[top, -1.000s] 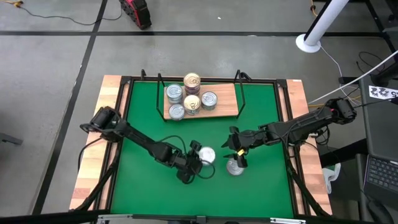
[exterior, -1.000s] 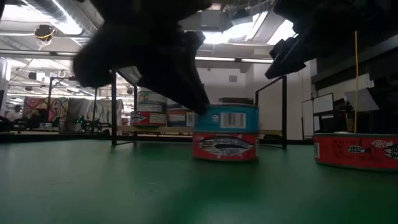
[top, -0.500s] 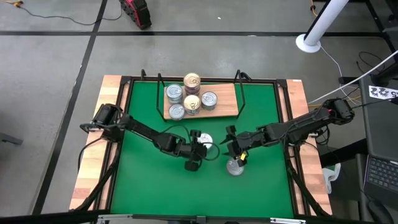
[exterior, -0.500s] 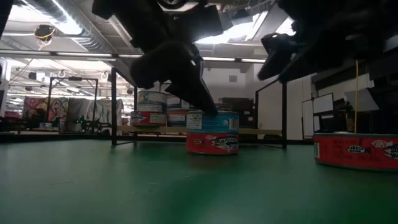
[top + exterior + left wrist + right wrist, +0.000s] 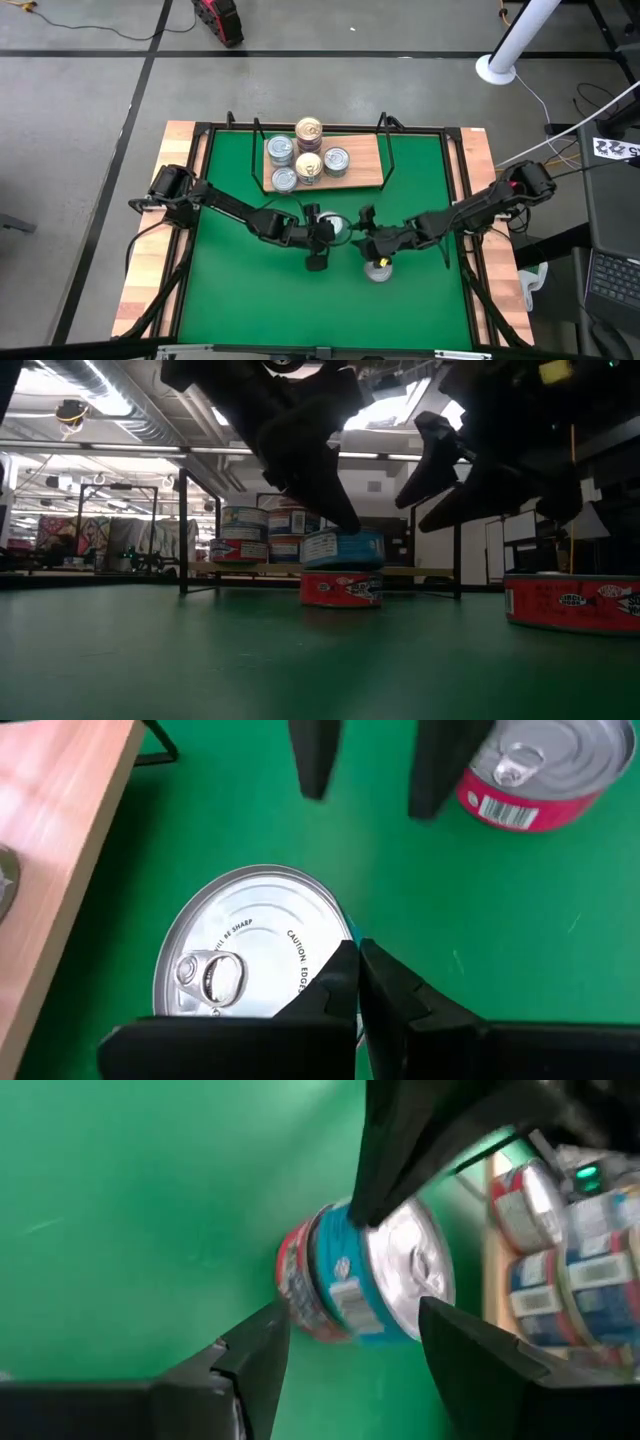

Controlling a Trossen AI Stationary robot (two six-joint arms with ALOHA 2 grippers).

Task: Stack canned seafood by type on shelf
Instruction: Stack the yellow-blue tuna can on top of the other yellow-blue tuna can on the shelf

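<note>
A blue-labelled tin (image 5: 342, 548) with a silver lid (image 5: 250, 945) sits on a red tin (image 5: 340, 588) mid-table, seen from above as one stack (image 5: 331, 225). My left gripper (image 5: 320, 238) is shut at the top tin's rim. My right gripper (image 5: 365, 233) is open just right of the stack, its fingers (image 5: 255, 1350) facing the two tins (image 5: 345, 1285) without touching. A lone red tin (image 5: 378, 270) stands under the right arm. The shelf (image 5: 362, 172) at the far side carries several tins (image 5: 309, 130). My left gripper has its shut fingertips (image 5: 352, 952) against the rim of the top tin's lid (image 5: 338, 925), on the side away from the pull tab. The fingers slant down from above and from the table's left (image 5: 330, 500). That tin rests on the red tin and looks slightly tilted.
Black wire posts (image 5: 457, 540) frame the shelf at the far edge. Pale wooden planks (image 5: 145, 260) run along both table sides. The lone red tin (image 5: 575, 603) lies close to the right arm. Green mat (image 5: 250, 290) lies bare toward the near left.
My left gripper moved toward the far edge and the right, and the two-tin stack slid with it along the mat toward the shelf. My right gripper moved left toward the stack and came lower, staying open.
</note>
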